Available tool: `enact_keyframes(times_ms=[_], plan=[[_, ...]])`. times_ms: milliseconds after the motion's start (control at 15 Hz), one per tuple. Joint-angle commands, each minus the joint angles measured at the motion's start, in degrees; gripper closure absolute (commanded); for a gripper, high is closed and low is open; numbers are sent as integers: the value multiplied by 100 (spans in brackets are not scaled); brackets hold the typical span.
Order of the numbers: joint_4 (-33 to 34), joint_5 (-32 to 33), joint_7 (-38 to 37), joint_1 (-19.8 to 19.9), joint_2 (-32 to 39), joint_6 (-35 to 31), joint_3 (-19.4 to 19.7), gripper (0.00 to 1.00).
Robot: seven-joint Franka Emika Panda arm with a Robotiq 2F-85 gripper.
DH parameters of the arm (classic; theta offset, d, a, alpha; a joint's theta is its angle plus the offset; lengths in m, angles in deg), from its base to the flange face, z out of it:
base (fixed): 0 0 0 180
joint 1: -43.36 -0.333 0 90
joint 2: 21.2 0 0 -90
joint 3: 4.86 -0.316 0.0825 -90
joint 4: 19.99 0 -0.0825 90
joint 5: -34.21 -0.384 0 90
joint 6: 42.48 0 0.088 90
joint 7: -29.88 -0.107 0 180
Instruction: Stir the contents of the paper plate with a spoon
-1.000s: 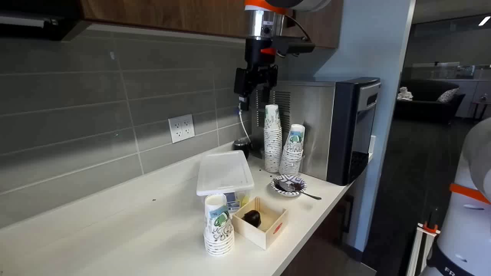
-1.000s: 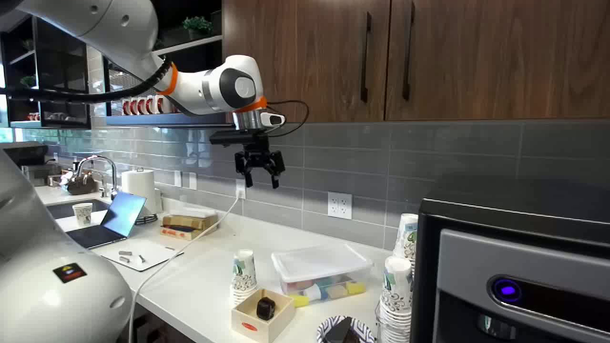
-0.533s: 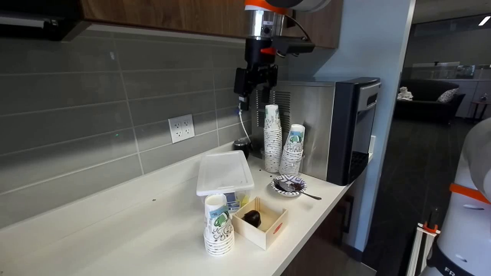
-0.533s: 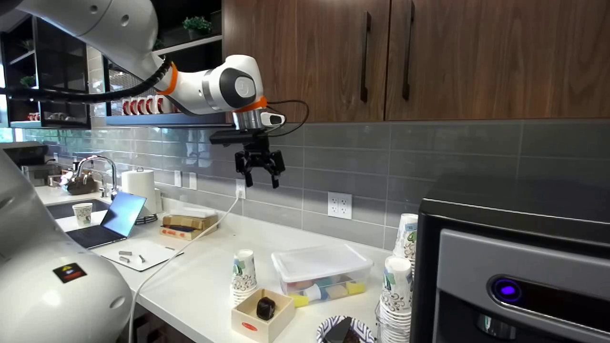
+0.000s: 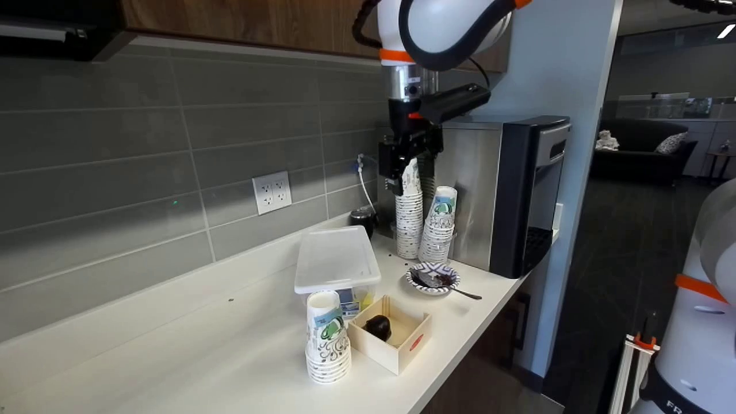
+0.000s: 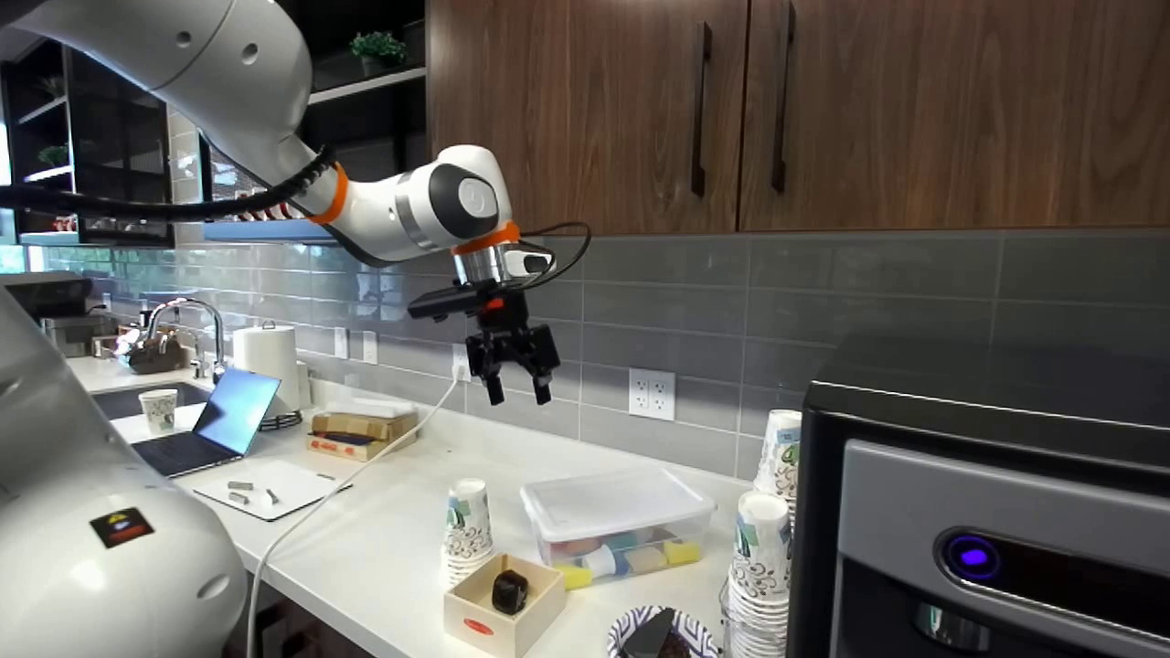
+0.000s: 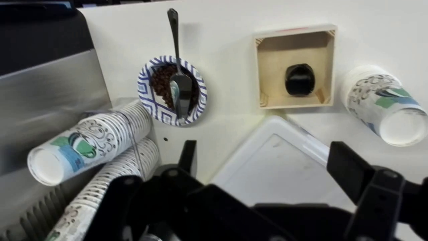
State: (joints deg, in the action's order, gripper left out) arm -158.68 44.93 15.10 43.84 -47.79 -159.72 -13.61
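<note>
Spoon (image 7: 182, 81), across plate (image 7: 143, 88), upper left of wrist view.
Long axis near top-to-bottom, handle (image 7: 175, 31) topmost; my gripper (image 7: 266, 160), wide and empty, below and right.

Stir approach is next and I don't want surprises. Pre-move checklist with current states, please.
1. Tool open, nothing held: ok.
2. Contents in place: ok; the patterned paper bowl holds dark brown granules.
3. Utensil graspable: probably ok; its handle juts past the rim.
4. Tool lined up with the handle: not ok; handle lies outside the jaws in the wrist view.
5. Tool apart from the paper-cup stacks: ok.
6. Utensil is a spoon: cannot tell; its head looks flat.
</note>
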Motion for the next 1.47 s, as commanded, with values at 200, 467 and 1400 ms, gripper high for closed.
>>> enact_keyframes(times_ms=[200,467,1400], plan=[[-758,887,-1134,415,58,-46,-104,0],[-955,1559,-1324,712,480,-535,67,0],[-264,2628,-1465,563,3333,-1331,815,0]])
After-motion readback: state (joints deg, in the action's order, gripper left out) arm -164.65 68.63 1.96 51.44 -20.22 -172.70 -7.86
